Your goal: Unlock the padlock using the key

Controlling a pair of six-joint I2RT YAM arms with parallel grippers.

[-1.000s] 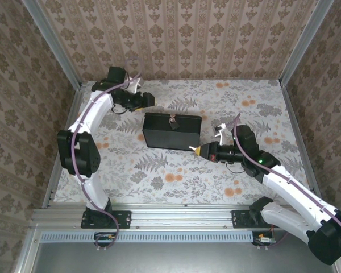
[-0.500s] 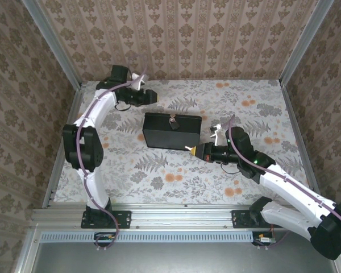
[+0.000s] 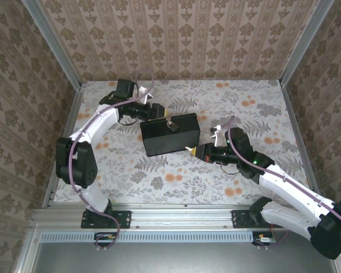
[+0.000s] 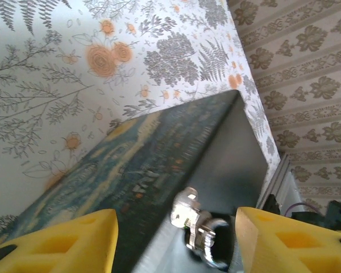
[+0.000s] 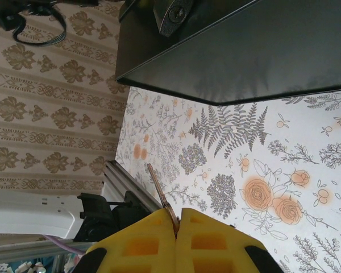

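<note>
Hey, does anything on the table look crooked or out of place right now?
Yes: the black box sits askew, its sides angled against the edges of the table, with the left gripper open around its far left corner, near the padlock. Nothing looks spilled or damaged.

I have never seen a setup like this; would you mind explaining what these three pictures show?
These are two robot arms bolted at the near edge of a table. One picture looks down on both from above; the other two come from a camera on each wrist, looking past that arm's own hand. On the flowered cloth lies a black box with a small silvery padlock on it. The left hand is open, the padlock between its fingers. The right hand, close to the box, is shut on a thin brownish key.
</note>
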